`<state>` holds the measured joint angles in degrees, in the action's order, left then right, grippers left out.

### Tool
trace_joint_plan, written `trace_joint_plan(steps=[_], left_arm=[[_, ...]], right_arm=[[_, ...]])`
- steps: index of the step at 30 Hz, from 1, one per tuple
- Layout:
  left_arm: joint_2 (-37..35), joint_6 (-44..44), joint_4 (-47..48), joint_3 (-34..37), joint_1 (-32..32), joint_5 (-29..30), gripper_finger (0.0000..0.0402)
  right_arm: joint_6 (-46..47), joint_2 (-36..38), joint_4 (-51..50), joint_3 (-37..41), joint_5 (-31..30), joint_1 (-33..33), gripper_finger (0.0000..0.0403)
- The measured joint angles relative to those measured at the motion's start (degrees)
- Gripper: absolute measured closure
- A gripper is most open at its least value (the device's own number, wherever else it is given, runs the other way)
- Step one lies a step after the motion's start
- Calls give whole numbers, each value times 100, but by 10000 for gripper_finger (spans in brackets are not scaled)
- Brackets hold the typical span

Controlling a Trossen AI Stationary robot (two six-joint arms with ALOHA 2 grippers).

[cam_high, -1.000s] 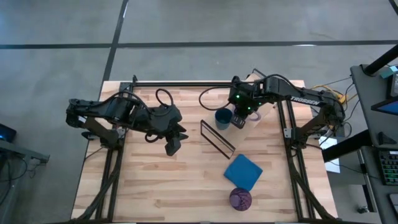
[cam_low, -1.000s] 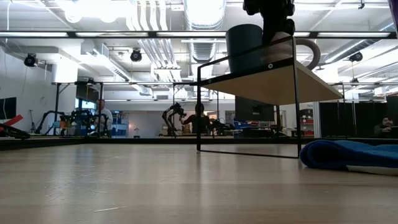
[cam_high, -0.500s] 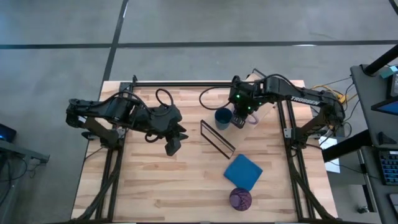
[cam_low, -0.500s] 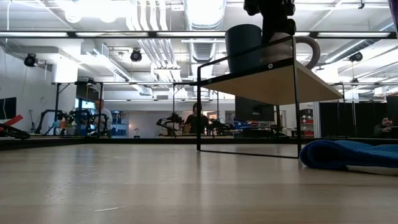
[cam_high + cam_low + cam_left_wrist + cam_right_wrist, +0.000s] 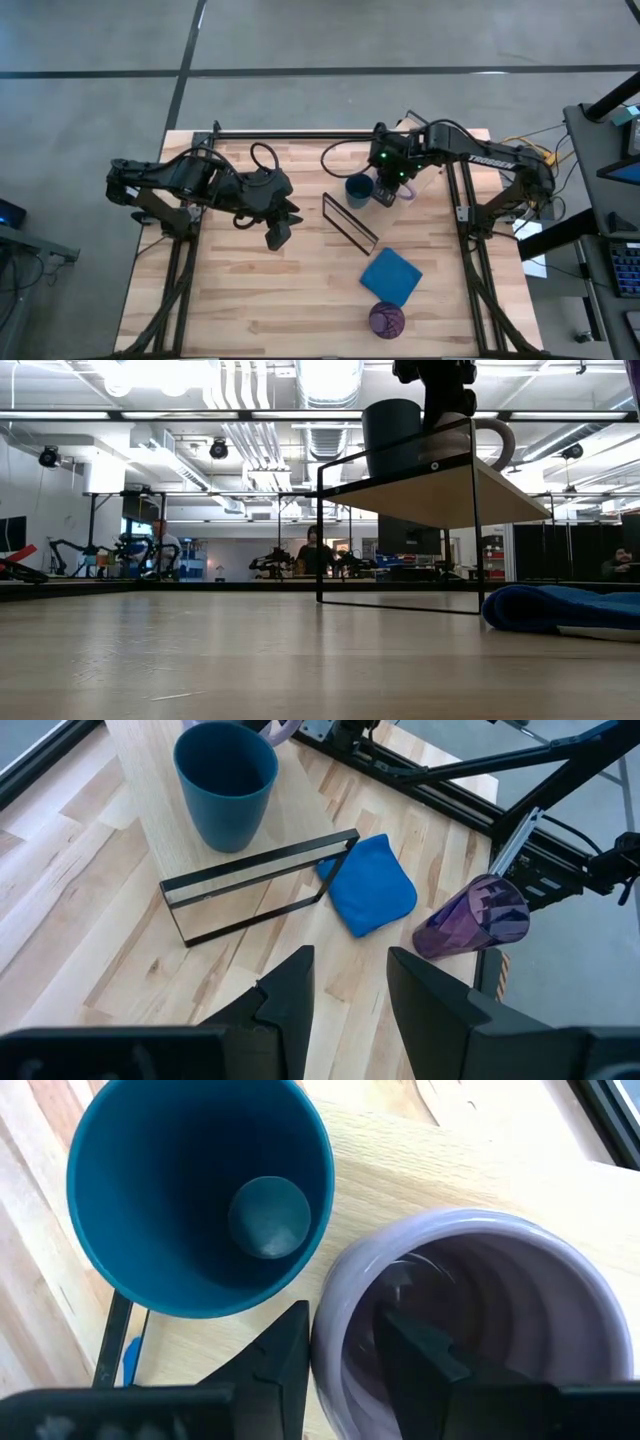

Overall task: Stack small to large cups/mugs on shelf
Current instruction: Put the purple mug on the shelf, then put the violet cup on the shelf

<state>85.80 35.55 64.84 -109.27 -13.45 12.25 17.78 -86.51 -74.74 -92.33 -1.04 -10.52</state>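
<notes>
Little has shifted on your worktop [image 5: 250, 290] over the last second: only the lavender mug [image 5: 404, 190] under the right gripper [image 5: 385, 194] has turned slightly, and a person far off in the room in the low view has walked a little to one side.

You can see the right gripper over the shelf [image 5: 352, 215], with one finger [image 5: 415, 1355] dipping inside the lavender mug's mouth and the other [image 5: 275, 1355] outside its wall, so it straddles the rim; it is slightly open around that wall, though the contact itself is hard to judge. The mug stands on the shelf plank just beside the dark blue cup [image 5: 358, 188], the two nearly touching. In the low view both sit upright on top of the shelf, the mug's handle turned away from the cup.

Your left gripper [image 5: 278, 232] waits over the worktop well apart from the shelf, fingers parted around nothing.

Beyond the shelf from the cup lies the blue cloth [image 5: 391, 276], and past that the purple tumbler [image 5: 387, 319], upright on the worktop. White lettering on the right arm [image 5: 470, 152] reads "TROSSEN".
</notes>
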Motion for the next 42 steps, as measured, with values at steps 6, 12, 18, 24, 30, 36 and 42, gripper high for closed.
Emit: trace_joint_plan(steps=[6,12,18,24,30,36,42], left_arm=[[0,2,0,0,0,0,288],[0,2,-2,0,0,1,288],[0,2,-4,0,0,0,288],[0,2,-7,0,0,0,288],[0,2,-7,0,0,2,288],[0,0,-4,2,-1,2,288],[0,0,-2,2,-2,2,288]], right_arm=[[-3,113,-2,0,16,0,298],[-1,354,-7,-10,14,0,292],[158,533,-129,-346,124,15,296],[582,681,-172,-654,1503,255,300],[1437,762,-175,-664,1949,1242,299],[2505,694,-170,-662,1924,2549,300],[3632,322,-166,-648,1185,3661,300]])
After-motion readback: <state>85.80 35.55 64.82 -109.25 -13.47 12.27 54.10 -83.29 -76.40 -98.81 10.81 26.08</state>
